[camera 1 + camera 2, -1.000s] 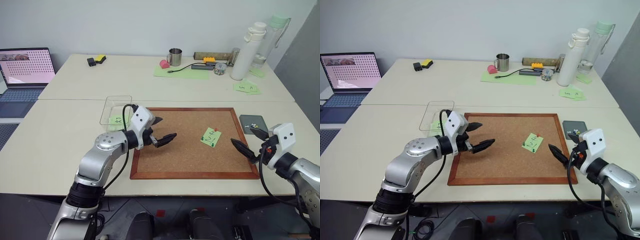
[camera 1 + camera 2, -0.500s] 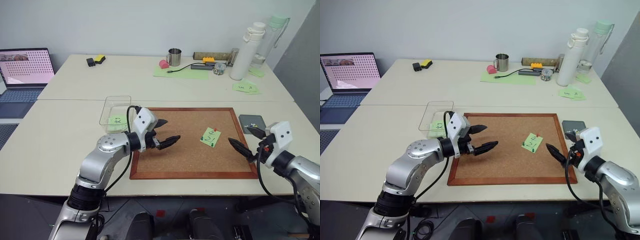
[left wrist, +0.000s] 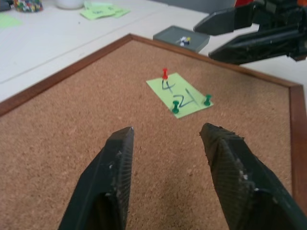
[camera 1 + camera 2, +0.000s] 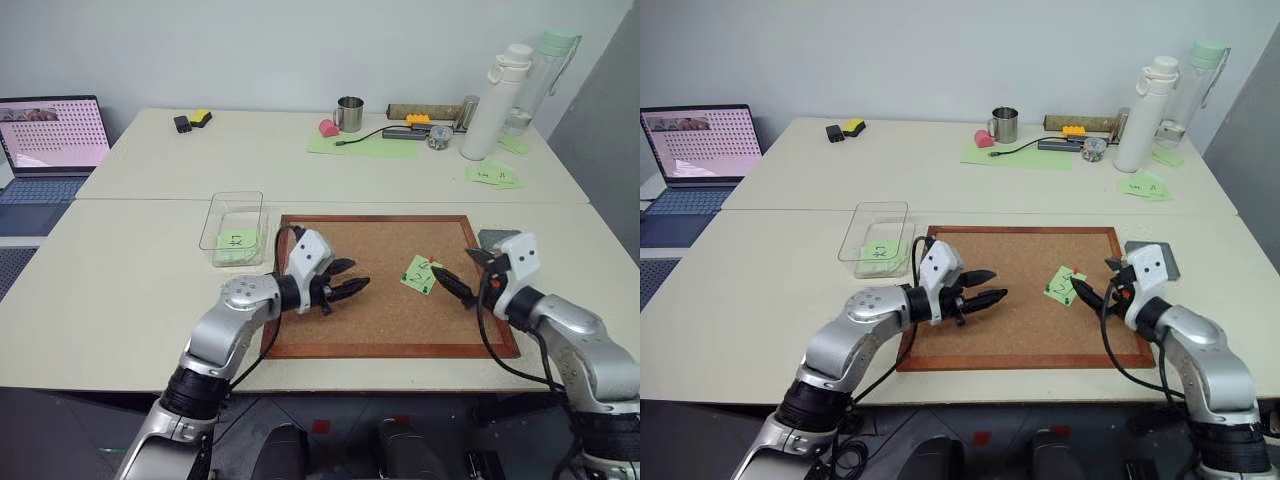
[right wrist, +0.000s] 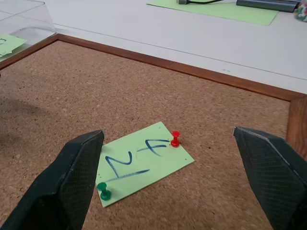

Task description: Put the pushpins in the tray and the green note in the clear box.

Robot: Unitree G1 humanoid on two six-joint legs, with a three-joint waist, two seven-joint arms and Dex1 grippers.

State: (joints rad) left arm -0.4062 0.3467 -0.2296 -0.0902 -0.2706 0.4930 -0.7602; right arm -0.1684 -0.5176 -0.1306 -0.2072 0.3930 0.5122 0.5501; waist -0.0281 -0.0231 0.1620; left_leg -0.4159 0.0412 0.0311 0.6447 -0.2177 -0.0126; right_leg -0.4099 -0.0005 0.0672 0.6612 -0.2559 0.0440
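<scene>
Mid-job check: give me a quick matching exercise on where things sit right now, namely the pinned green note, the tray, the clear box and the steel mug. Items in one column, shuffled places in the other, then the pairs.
Things:
1. green note
2. tray
3. clear box
4. steel mug

Places:
A. on the table just off the cork board's far left corner
B. pinned on the cork board by a red pushpin and green pushpins
C. on the far table, beside a pink object
D. just off the board's far right corner, behind the right gripper

Pairs: 1-B, 2-D, 3-A, 4-C
</scene>
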